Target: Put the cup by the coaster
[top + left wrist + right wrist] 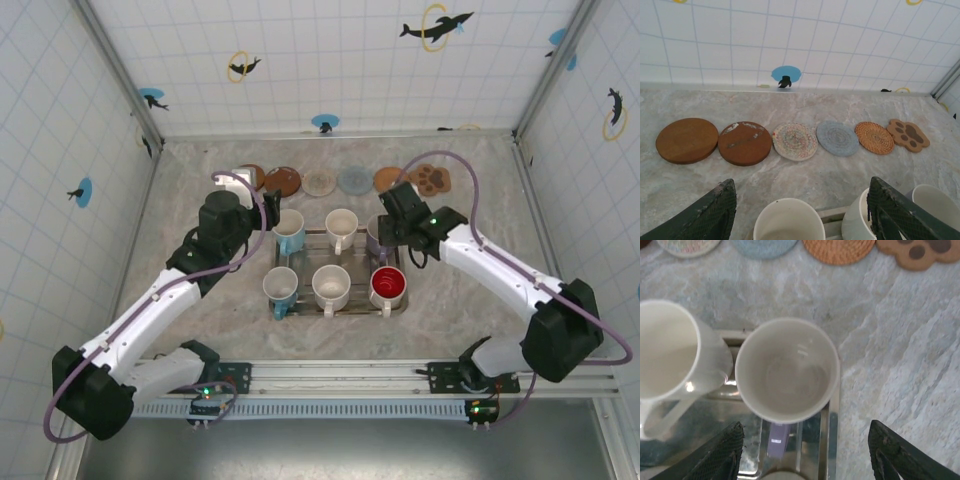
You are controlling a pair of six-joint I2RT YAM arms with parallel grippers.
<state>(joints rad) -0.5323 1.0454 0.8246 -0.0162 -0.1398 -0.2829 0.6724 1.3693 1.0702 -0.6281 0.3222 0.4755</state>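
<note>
- The cup with the purple handle (787, 371) sits upright in the far right corner of the metal tray (832, 440), so it's not by any coaster yet.
- The right gripper (806, 427) hangs right over it with jaws wide, one finger on either side, and isn't touching it.
- A white cup (670, 355) sits just beside it in the tray.
- The left gripper (802, 182) is wide too and holds nothing, over the far left cup (787, 220).
- The tray holds six cups overall, and the red-inside one (388, 287) is at the near right.
- Six coasters (795, 141) are lined up on the table (680, 190) behind the tray, with a paw-shaped one (908, 134) at the right end.
</note>
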